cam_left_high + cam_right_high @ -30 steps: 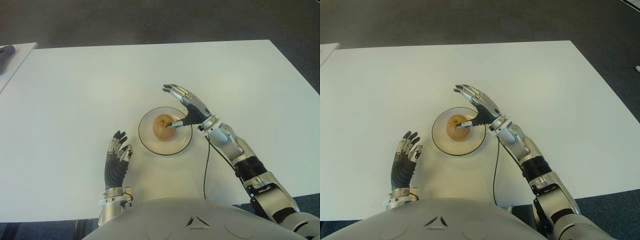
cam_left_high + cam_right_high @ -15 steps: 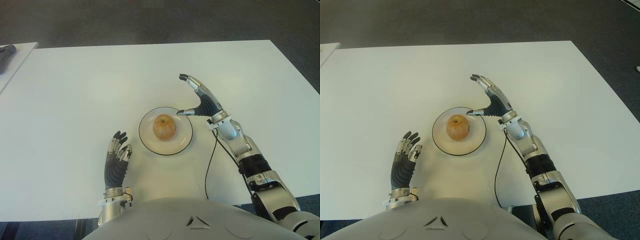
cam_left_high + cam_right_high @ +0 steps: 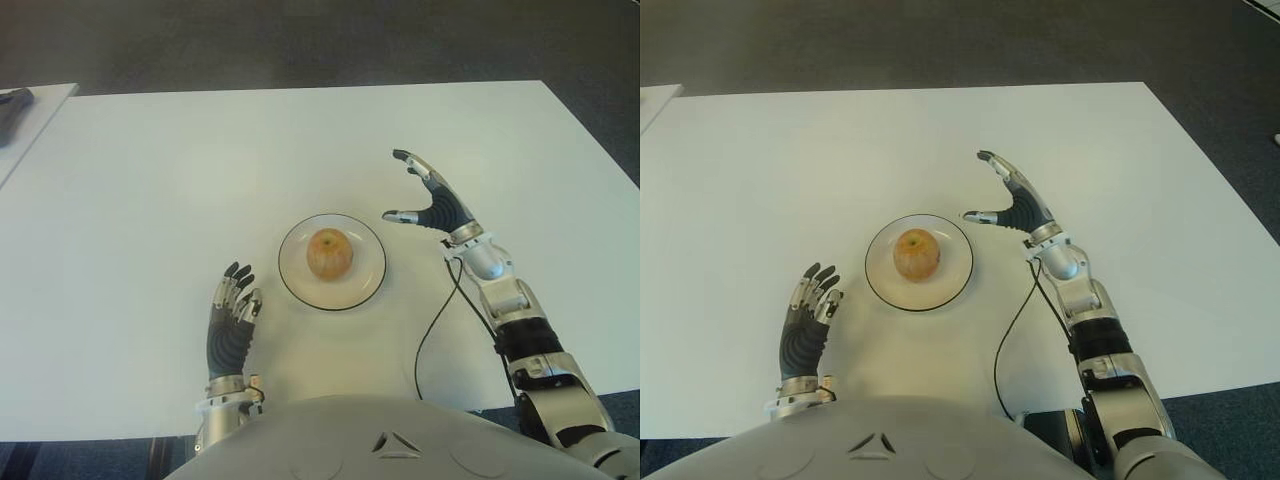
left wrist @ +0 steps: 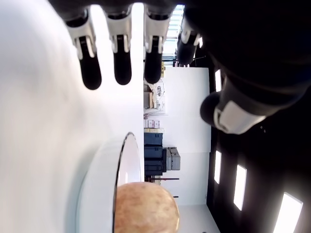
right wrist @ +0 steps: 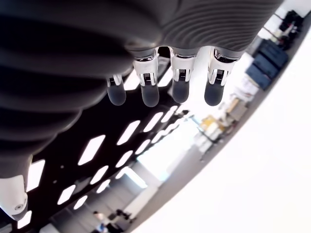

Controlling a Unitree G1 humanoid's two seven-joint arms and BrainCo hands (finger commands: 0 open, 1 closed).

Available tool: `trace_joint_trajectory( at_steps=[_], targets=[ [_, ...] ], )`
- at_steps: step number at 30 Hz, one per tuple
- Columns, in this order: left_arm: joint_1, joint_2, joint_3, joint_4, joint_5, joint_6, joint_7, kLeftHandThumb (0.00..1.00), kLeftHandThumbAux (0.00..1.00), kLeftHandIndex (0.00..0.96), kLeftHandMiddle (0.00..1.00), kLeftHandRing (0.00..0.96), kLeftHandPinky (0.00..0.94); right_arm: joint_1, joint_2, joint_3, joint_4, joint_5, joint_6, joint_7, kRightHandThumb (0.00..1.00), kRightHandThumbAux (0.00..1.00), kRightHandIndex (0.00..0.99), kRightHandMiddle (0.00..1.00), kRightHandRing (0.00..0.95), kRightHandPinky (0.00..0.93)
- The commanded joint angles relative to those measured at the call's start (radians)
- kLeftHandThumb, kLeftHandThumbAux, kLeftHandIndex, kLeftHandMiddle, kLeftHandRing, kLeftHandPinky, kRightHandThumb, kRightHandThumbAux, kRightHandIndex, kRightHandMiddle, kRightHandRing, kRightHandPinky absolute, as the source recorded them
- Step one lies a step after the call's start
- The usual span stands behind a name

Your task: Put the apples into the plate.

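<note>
A yellow-red apple (image 3: 329, 252) sits in the middle of a round white plate (image 3: 363, 283) with a dark rim, on the white table (image 3: 150, 180). My right hand (image 3: 418, 197) hovers to the right of the plate, apart from it, fingers spread and holding nothing. My left hand (image 3: 233, 312) shows near the table's front edge, left of the plate, fingers relaxed and empty. The left wrist view shows the apple (image 4: 146, 208) on the plate (image 4: 97, 187) beyond my straight fingers (image 4: 121, 53).
A second white surface (image 3: 25, 120) with a dark object (image 3: 12, 103) on it stands at the far left. A black cable (image 3: 437, 330) runs along the table by my right forearm. Dark floor lies beyond the far edge.
My right hand drew away to the right of the plate. The apple stays on the plate. The left hand has not moved.
</note>
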Motion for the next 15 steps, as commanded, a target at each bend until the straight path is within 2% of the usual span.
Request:
trace_joint_trajectory(
  at_steps=[1,8,15],
  targets=[
    [0.005,-0.001,0.0,-0.005,0.001,0.012,-0.006,0.213,0.555,0.117,0.167,0.17,0.219,0.056,-0.017,-0.024,0.013,0.023,-0.007,0.012,0.257,0.536,0.0,0.0,0.0,0.002],
    [0.006,-0.002,0.005,-0.002,-0.012,0.015,-0.009,0.222,0.552,0.123,0.174,0.178,0.241,0.12,-0.067,-0.045,0.088,-0.012,-0.109,-0.017,0.273,0.551,0.0,0.0,0.0,0.0],
    [0.011,0.008,0.007,-0.001,-0.02,0.004,-0.017,0.217,0.541,0.126,0.175,0.175,0.224,0.172,-0.095,-0.051,0.063,-0.018,-0.122,-0.009,0.277,0.561,0.002,0.003,0.0,0.0]
  ],
)
